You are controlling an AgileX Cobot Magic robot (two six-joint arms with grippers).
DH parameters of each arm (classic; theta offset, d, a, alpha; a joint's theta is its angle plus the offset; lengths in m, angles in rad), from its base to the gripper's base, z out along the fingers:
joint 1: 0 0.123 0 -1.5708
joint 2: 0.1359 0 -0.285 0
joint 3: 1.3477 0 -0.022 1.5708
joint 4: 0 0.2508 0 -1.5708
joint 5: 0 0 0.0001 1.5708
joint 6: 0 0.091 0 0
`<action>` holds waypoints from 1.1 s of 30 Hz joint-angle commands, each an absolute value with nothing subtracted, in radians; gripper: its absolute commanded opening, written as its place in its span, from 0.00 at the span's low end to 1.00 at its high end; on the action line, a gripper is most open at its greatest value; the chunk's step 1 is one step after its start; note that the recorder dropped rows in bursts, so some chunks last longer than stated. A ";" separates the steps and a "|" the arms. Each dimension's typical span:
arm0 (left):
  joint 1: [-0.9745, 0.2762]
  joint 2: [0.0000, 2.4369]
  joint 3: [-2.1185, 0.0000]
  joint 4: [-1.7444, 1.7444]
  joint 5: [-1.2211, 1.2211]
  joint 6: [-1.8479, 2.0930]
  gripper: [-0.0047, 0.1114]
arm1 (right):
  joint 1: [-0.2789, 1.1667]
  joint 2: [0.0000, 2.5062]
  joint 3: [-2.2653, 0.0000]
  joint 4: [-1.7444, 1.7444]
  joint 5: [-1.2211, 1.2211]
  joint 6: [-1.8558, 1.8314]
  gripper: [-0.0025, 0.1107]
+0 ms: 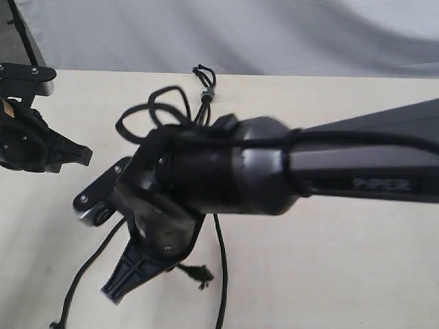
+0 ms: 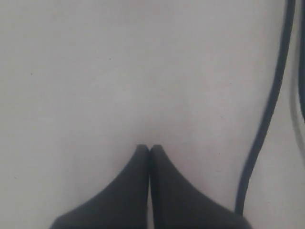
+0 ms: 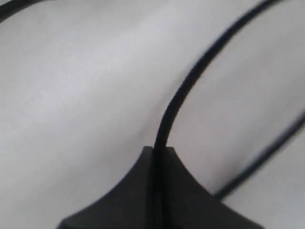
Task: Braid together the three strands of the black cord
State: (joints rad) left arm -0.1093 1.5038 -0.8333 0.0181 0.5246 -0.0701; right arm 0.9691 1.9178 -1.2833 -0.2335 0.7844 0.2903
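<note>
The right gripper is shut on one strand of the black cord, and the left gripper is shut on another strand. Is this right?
Not quite. The left gripper is shut but empty: the left wrist view shows its tips pressed together with nothing between them. The right gripper is indeed shut on one strand.

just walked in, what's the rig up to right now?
The right gripper sits across the middle of the table, shut on one strand of the black cord; the strand runs out from between its fingers. The left gripper is shut on nothing, off to the left. The cord's knot lies near the table's far edge. The strands that show lie loose and unbraided; the arm hides the rest.
</note>
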 commanded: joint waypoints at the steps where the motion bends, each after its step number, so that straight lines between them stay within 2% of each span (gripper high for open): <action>1: -0.114 1.505 -0.844 0.015 0.524 -0.068 0.04 | 0.912 1.765 -1.290 -0.481 0.948 0.446 0.02; 11: -0.114 1.505 -0.844 0.015 0.524 -0.068 0.04 | 0.556 1.595 -1.270 -0.540 1.006 0.508 0.02; 14: -0.114 1.505 -0.844 0.015 0.524 -0.068 0.04 | 0.370 1.610 -1.141 -0.501 0.872 0.512 0.02; 18: -0.114 1.505 -0.844 0.015 0.524 -0.068 0.04 | 0.207 1.665 -0.989 -0.411 0.642 0.512 0.02; 28: -0.114 1.505 -0.844 -0.028 0.523 -0.068 0.06 | 0.168 1.818 -0.941 -0.365 0.571 0.524 0.02; 33: -0.114 1.505 -0.844 -0.047 0.519 -0.066 0.29 | 0.168 1.822 -0.941 -0.367 0.581 0.560 0.02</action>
